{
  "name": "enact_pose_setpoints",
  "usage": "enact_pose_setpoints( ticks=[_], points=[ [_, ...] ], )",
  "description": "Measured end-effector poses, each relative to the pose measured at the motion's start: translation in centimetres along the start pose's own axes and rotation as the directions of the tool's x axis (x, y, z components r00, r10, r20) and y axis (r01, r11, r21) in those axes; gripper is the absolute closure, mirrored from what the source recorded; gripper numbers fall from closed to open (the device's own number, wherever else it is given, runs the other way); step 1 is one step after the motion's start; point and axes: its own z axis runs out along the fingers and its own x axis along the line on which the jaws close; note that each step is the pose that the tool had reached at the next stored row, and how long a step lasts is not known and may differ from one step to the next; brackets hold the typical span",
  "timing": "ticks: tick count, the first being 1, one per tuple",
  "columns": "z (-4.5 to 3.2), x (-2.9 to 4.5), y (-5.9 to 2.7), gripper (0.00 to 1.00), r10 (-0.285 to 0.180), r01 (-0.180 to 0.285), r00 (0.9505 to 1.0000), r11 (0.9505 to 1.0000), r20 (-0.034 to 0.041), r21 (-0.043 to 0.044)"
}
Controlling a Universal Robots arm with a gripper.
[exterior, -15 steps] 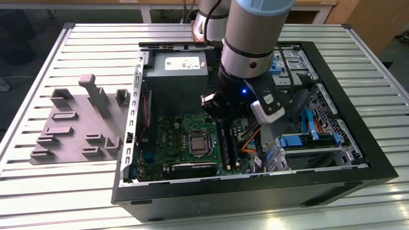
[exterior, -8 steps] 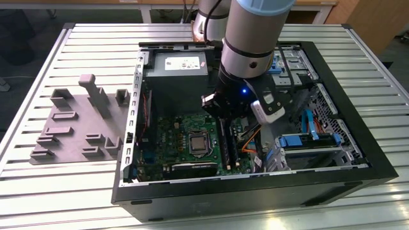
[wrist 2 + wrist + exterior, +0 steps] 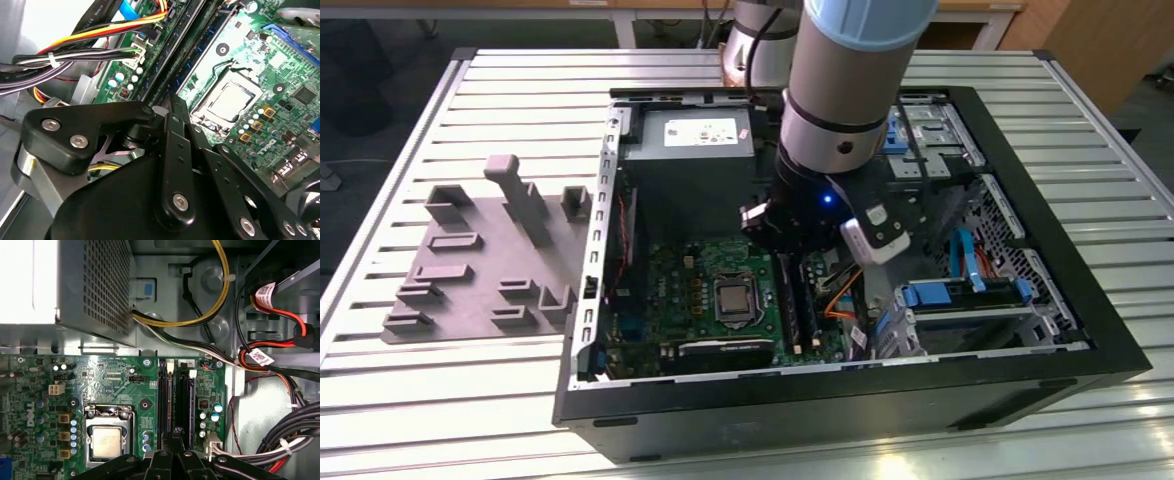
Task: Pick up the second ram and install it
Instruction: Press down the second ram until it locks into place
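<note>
Exterior view: silver-and-black robot arm reaches steeply down into the open black computer case. Its black claw hangs with fingers pressed together over the long black memory slots on the green motherboard.

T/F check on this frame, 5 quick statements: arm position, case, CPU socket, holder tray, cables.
1. The end effector is down inside the open computer case, over the memory slots. True.
2. The case's side panel is closed. False: it is off, and the motherboard is exposed.
3. A fan and heatsink cover the processor. False: its bare metal lid shows in both wrist views.
4. The grey holder tray lies on the table outside the case, on the exterior view's left. True.
5. No cables run inside the case. False: yellow and black wires run from the power supply.
</note>
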Motion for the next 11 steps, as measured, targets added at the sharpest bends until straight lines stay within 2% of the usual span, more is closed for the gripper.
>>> enact_pose_setpoints(
  ticks=[11],
  points=[
    [1.11, -0.03, 0.00, 0.89, 0.000, 0.000, 1.0000, 1.0000, -0.0004, 0.0011]
  ],
)
